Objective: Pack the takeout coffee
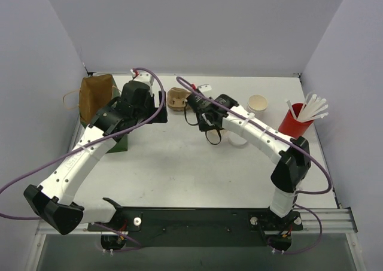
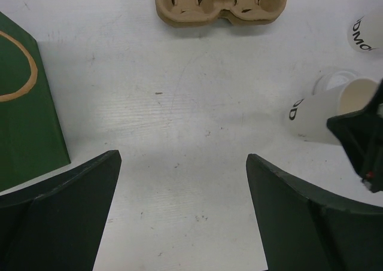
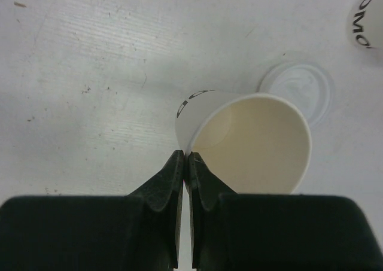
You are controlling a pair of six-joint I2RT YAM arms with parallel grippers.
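The takeout cup [image 3: 251,142] is a small white paper cup with black lettering and no lid on. My right gripper [image 3: 187,157] is shut on its rim, one finger inside and one outside, holding it tilted above the table. Its flat white lid [image 3: 302,88] lies on the table just right of the cup. The left wrist view also shows the cup [image 2: 317,112] and lid [image 2: 335,79] at the right. My left gripper [image 2: 182,157] is open and empty over bare table, left of the cup. In the top view the right gripper [image 1: 203,120] hides part of the cup.
A tan cardboard cup carrier [image 1: 178,99] sits at the back centre. A green paper bag [image 1: 96,94] with a brown inside stands at the left. A second white cup with a tan inside [image 1: 257,103] and a red cup of straws [image 1: 294,122] stand at the right.
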